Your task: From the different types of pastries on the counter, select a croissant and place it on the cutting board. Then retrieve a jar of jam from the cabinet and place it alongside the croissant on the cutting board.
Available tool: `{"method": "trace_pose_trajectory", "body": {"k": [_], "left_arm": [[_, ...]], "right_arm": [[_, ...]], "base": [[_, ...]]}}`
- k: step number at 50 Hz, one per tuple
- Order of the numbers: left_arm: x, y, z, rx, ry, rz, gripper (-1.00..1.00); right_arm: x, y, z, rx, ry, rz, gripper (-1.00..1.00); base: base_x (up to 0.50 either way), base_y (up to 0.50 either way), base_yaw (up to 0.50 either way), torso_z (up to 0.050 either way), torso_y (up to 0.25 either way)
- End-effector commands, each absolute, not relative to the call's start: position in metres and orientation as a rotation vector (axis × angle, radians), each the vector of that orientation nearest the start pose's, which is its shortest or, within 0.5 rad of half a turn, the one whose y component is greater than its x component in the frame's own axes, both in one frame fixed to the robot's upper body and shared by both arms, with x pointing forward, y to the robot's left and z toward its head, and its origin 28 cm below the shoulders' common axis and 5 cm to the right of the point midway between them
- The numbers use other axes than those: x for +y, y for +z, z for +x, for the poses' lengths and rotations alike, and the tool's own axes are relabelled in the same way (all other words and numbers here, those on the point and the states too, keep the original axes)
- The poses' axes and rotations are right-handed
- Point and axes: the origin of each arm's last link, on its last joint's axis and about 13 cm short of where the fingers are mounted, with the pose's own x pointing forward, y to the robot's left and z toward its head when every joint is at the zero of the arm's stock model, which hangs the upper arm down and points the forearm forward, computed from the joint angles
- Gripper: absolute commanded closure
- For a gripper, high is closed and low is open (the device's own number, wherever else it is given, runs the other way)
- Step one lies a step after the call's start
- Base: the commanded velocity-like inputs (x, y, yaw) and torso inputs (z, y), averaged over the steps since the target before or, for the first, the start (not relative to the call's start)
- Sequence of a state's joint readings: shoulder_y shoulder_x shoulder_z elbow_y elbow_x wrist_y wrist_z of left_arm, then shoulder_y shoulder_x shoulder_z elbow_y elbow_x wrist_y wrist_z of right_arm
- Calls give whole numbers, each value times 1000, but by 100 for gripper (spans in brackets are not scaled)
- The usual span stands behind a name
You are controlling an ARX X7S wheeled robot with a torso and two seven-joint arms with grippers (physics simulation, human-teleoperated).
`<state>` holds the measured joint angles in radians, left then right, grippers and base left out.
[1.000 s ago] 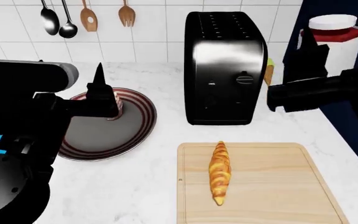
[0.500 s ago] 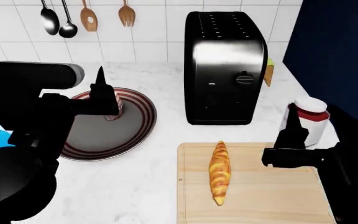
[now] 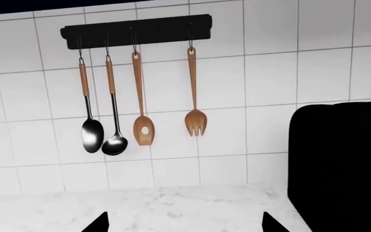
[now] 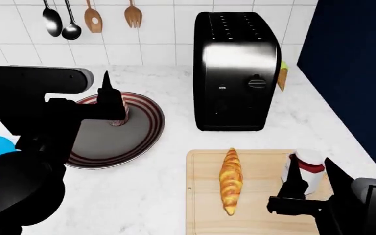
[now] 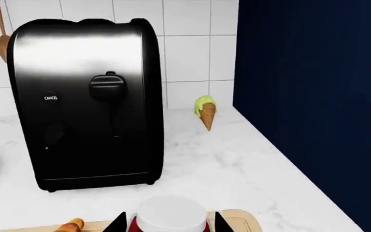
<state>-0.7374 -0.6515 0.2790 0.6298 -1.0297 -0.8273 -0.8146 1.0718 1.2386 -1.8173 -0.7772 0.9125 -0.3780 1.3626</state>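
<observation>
Jam jar over the cutting board
Right end effector [image 4: 309, 174] pinches jar of jam [image 4: 307, 166] beside croissant [image 4: 230, 180] on cutting board [image 4: 260, 161]; left end effector [image 3: 184, 223] spread.

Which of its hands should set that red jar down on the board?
The right hand. It sits around the jar of jam over the cutting board, beside the croissant. The left hand is far off, over the striped tray.

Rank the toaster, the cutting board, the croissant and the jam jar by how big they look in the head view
1. Toaster and cutting board: largest, too close to call, and the board is partly hidden.
2. Croissant.
3. Jam jar: smallest, partly hidden by the right tool.
</observation>
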Motion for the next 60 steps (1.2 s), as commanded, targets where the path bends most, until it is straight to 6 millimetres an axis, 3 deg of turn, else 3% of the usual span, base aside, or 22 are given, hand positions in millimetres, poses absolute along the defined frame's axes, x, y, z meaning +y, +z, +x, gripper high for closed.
{"method": "trace_pose_trajectory", "body": {"k": [1, 14, 26, 27, 48, 55, 60], "left_arm": [[228, 236, 238, -174, 37, 78, -100], [228, 235, 238, -172, 35, 81, -100], [228, 234, 238, -172, 36, 82, -100], [228, 234, 239, -172, 37, 82, -100], [229, 237, 236, -179, 40, 82, -100], [229, 238, 227, -210, 17, 82, -100], [228, 245, 213, -250, 3, 73, -100]], "right_arm": [[-128, 152, 141, -20, -120, -22, 100], [-122, 138, 133, -191, -166, -168, 100], [-122, 133, 133, -196, -149, -165, 100], [-123, 132, 133, -195, -149, -164, -100], [-123, 140, 133, -187, -140, -129, -100], [-129, 177, 133, -277, -185, -99, -100], [-123, 207, 144, -380, -167, -121, -100]], "base": [[0, 0, 0, 0, 0], [0, 0, 0, 0, 0], [0, 0, 0, 1, 0], [0, 0, 0, 0, 0], [0, 0, 0, 0, 0], [0, 0, 0, 0, 0], [0, 0, 0, 0, 0]]}}
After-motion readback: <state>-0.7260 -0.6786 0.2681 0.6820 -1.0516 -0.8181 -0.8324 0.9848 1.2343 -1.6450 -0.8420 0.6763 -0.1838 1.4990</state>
